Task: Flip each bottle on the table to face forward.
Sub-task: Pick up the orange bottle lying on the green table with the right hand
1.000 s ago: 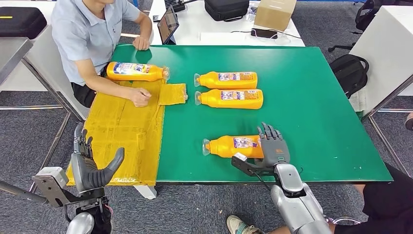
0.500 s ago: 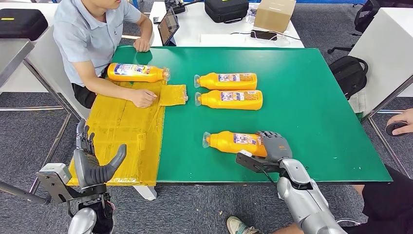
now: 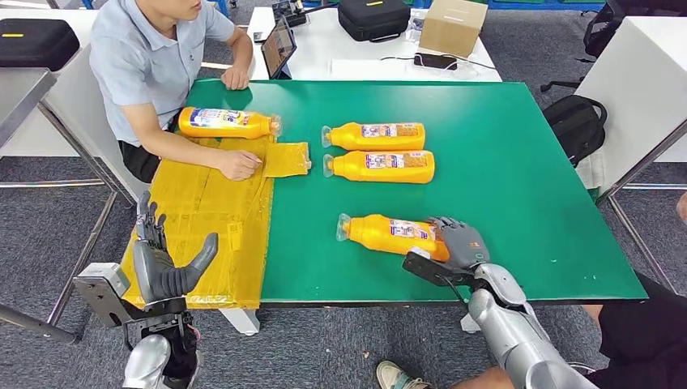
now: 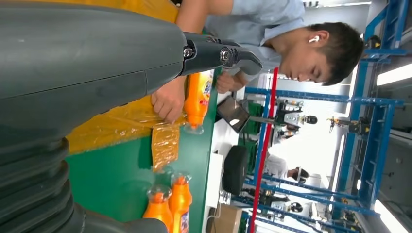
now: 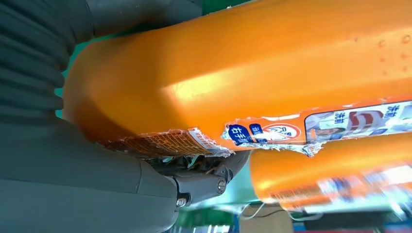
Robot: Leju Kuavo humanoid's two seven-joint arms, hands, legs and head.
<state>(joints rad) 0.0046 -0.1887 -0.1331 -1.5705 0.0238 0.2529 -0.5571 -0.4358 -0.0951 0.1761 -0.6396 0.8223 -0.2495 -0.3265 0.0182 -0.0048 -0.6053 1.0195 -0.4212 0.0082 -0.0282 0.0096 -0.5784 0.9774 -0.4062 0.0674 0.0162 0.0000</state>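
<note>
Right hand [image 3: 460,243] clasped around nearest bottle [image 3: 387,235] lying on green worktop [image 3: 518,186]; left hand [image 3: 166,271] empty, fingers spread.

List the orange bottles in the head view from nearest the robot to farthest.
bottle under the right hand → lower bottle of the middle pair → upper bottle of the pair → bottle by the person's arm

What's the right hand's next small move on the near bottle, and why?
Probably lift it off the table and tip it neck-up. The right hand is wrapped round the base of the near bottle, which lies on the green table; its torn label faces sideways in the right wrist view.
</note>
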